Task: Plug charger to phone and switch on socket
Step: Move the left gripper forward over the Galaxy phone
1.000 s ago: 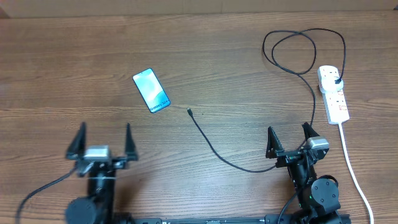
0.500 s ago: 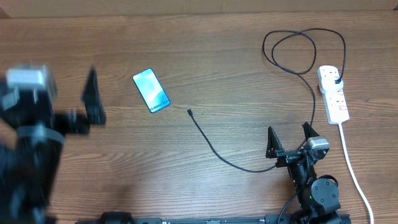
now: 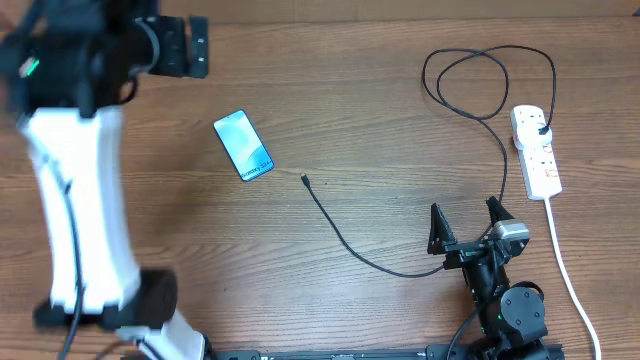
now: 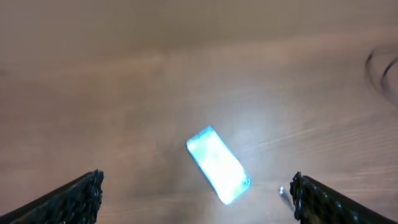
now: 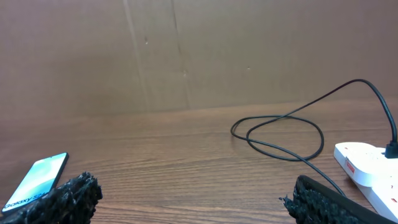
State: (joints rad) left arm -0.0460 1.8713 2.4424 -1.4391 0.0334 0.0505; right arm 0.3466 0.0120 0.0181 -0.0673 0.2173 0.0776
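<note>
**Both claws spread wide and empty; left arm raised over the phone**

Overhead: we list the phone (image 3: 243,145) lying flat left of centre on the table (image 3: 330,90). The charger (image 3: 345,240) runs from its free tip near the phone to its plug in the socket (image 3: 536,150) at right. The left arm, at the near edge a second ago, now stands at far left. The right arm is unmoved.

Left wrist: here we see the left gripper (image 4: 196,179), fully spread, empty, above the phone.

Right wrist: the right gripper (image 5: 193,186) is fully spread and touches nothing. The phone's lettering is legible only here.
</note>
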